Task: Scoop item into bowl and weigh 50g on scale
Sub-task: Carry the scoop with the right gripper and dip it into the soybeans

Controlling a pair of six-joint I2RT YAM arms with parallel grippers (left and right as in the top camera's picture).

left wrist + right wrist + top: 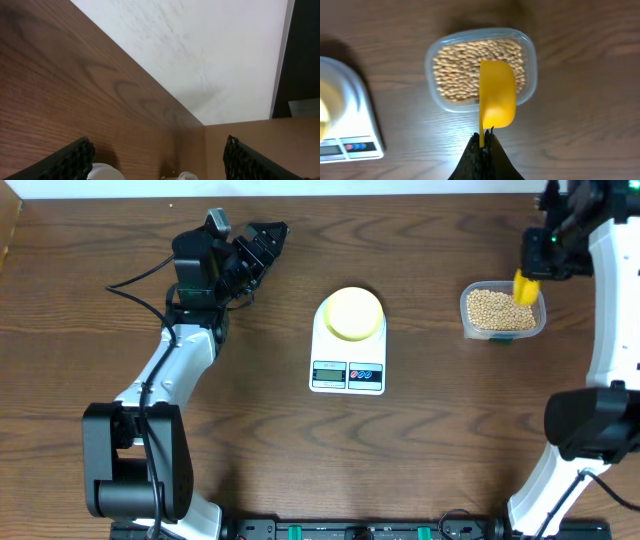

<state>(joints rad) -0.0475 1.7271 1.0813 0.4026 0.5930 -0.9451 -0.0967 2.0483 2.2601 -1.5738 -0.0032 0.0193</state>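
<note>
The pale-yellow bowl (353, 313) sits on the white scale (348, 358) at the table's middle. The tan beans (498, 309) fill a clear tub (466, 323) at the right; they also show in the right wrist view (462, 70). My right gripper (482, 141) is shut on the handle of a yellow scoop (497, 97), which hangs over the tub. In the overhead view the scoop (525, 286) is above the tub's far right corner. My left gripper (157, 155) is open and empty, raised at the far left (262, 238), away from the scale.
The scale's display and buttons (347, 371) face the table's front. The scale's edge shows at the left of the right wrist view (350, 115). The table's far edge meets a white wall (210, 60) ahead of my left gripper.
</note>
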